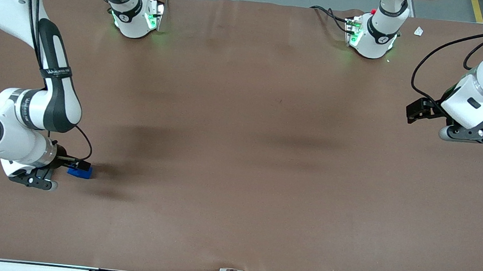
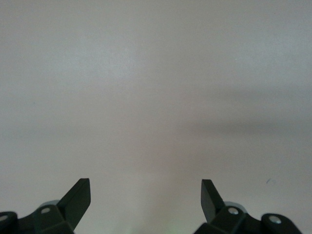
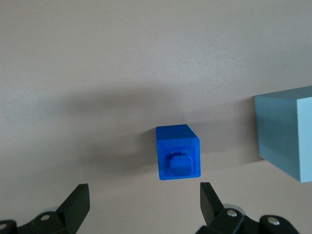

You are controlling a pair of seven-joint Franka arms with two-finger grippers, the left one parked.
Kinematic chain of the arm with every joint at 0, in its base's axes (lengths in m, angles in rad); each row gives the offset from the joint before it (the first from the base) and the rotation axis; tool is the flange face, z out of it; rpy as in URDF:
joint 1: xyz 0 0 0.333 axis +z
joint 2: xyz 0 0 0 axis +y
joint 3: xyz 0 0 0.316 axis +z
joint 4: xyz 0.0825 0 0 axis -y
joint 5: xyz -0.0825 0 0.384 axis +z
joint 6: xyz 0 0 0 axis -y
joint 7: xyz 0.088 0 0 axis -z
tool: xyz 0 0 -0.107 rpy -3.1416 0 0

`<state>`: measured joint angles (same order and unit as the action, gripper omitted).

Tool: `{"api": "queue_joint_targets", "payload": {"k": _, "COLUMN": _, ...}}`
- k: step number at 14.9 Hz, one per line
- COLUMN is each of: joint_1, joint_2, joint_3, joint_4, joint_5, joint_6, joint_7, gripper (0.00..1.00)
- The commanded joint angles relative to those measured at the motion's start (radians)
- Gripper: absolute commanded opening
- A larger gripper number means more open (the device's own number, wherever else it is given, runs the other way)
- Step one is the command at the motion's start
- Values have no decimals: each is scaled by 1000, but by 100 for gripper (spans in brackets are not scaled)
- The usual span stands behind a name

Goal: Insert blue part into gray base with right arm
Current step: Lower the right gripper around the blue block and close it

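Blue part (image 3: 178,152) lay on the counter (image 3: 122,58) beside the gray base (image 3: 287,136), stud facing the tool (image 3: 144,202), whose released fingers should descend centered, straddling it evenly.

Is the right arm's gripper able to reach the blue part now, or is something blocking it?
Probably yes. The gripper is open, with the blue part just ahead of it on the table; the gray base stands beside the part, apart from it.
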<state>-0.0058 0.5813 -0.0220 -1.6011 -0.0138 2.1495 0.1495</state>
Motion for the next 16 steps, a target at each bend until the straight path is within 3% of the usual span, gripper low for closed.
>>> {"api": "queue_joint_targets", "payload": {"k": 1, "joint_1": -37, "joint_2": -17, "joint_3": 13, "joint_4": -26, "joint_5": 21, "joint_6": 29, "joint_7": -40, "gripper": 100}}
{"api": "queue_joint_targets", "payload": {"k": 5, "joint_1": -72, "joint_2": 14, "joint_3": 11, "joint_4": -26, "joint_5": 92, "joint_6": 47, "joint_7": -140, "gripper": 100}}
{"api": "queue_joint_targets", "payload": {"k": 16, "joint_1": -57, "joint_2": 52, "joint_3": 10, "joint_4": -34, "joint_5": 92, "joint_6": 81, "joint_7": -160, "gripper": 100}}
